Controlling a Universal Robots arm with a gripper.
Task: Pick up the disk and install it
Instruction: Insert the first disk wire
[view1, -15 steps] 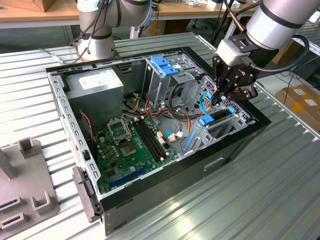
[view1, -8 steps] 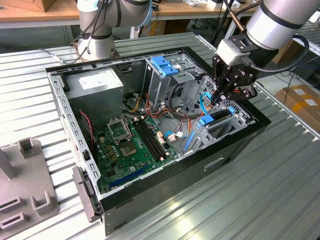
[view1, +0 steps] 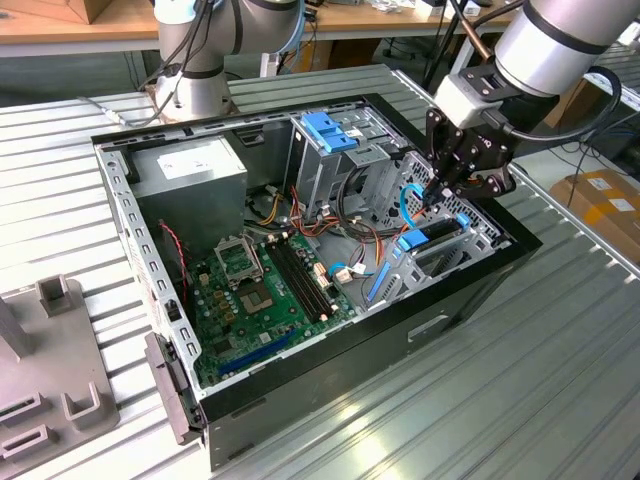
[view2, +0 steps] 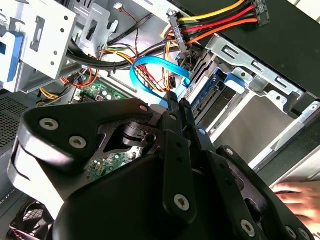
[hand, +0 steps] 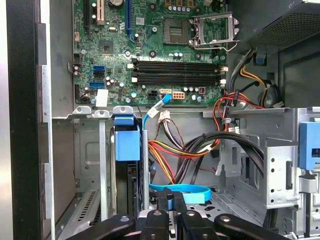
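Exterior view: my gripper (view1: 440, 195) hangs over the drive cage (view1: 480, 225) at the exterior view's right end of the open computer case (view1: 330, 380). The disk (view1: 437, 232) already sits in that cage, its blue rails showing. I judge the pick-up done and the install close to finished.

Second wrist view: the fingers (view2: 172, 130) are drawn together, with their tips right at a looping blue data cable (view2: 150, 67). I cannot tell whether they nip it. The disk (view2: 207, 92) lies edge-on in its bay just beyond, and a person's hand (view2: 295, 195) rests at the case's edge.

First wrist view: the disk (hand: 131, 185) stands slotted behind its blue tab (hand: 127, 142), near the motherboard (hand: 165, 50). The gripper (hand: 170, 207) is apart from the disk, beside the cable. I cannot tell from here whether the disk is fully home or cabled.
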